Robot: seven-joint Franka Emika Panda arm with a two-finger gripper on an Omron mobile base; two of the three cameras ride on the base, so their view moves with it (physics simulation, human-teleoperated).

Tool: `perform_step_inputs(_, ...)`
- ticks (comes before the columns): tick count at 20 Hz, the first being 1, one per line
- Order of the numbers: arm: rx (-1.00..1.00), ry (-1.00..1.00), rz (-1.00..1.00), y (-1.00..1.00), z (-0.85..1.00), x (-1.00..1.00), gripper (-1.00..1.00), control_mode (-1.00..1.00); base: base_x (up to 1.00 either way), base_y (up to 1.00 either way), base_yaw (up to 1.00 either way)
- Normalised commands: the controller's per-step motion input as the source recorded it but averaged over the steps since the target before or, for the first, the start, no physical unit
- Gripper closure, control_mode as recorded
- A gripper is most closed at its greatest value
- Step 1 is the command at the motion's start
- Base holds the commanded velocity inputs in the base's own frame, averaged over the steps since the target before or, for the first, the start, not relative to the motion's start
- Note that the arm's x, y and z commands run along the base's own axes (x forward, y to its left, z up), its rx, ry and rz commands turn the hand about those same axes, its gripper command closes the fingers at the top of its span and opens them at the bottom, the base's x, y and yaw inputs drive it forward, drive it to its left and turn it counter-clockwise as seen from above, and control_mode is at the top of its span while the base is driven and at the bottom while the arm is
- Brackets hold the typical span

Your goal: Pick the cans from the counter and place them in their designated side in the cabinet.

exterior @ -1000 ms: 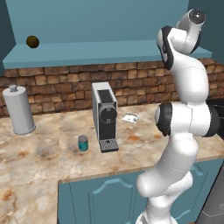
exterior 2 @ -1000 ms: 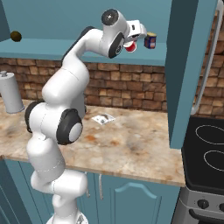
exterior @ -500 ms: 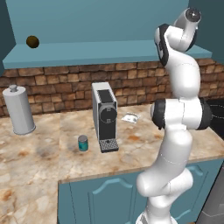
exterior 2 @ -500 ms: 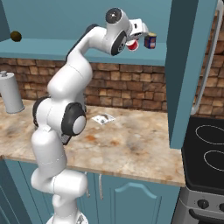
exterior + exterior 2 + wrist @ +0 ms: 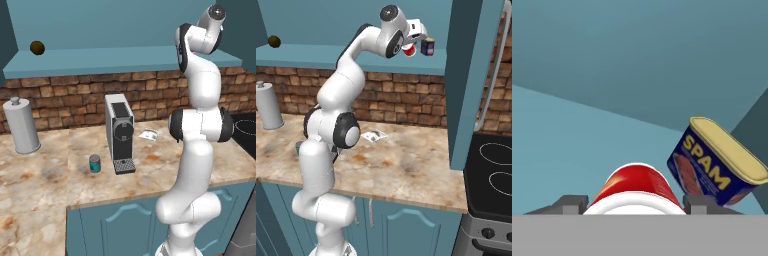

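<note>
Left base view: teal can (image 5: pixel 94 163) sits lower left on the counter (image 5: pixel 45 175); looks light, rigid and slick, so grab it mid-body.

Right base view: gripper (image 5: pixel 410 44) at top, clamped on the red can (image 5: pixel 408 50) in the cabinet (image 5: pixel 351 51), beside the Spam tin (image 5: pixel 428 46).

Hand view: red can bottom middle, tin right.

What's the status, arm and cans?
Gripper shut on red can, up at cabinet shelf. Teal can on counter. Blue Spam can close beside red can.
</note>
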Motion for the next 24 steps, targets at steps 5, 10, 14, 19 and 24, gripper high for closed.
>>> perform_step_inputs(5, 0.00, 0.02, 0.03, -0.11, 0.00, 0.00, 1.00, -1.00, 0.00, 0.00, 0.00)
perform_step_inputs(10, 0.00, 0.00, 0.04, -0.06, -0.02, -0.03, 1.00, -1.00, 0.00, 0.00, 0.00)
perform_step_inputs(14, 0.00, 0.00, 0.04, 0.00, -0.08, 0.00, 1.00, -1.00, 0.00, 0.00, 0.00)
perform_step_inputs(19, 0.00, 0.00, 0.04, 0.00, -0.13, 0.00, -1.00, -1.00, 0.00, 0.00, 0.00)
perform_step_inputs(24, -0.02, 0.00, 0.04, 0.00, -0.13, 0.04, -1.00, -1.00, 0.00, 0.00, 0.00)
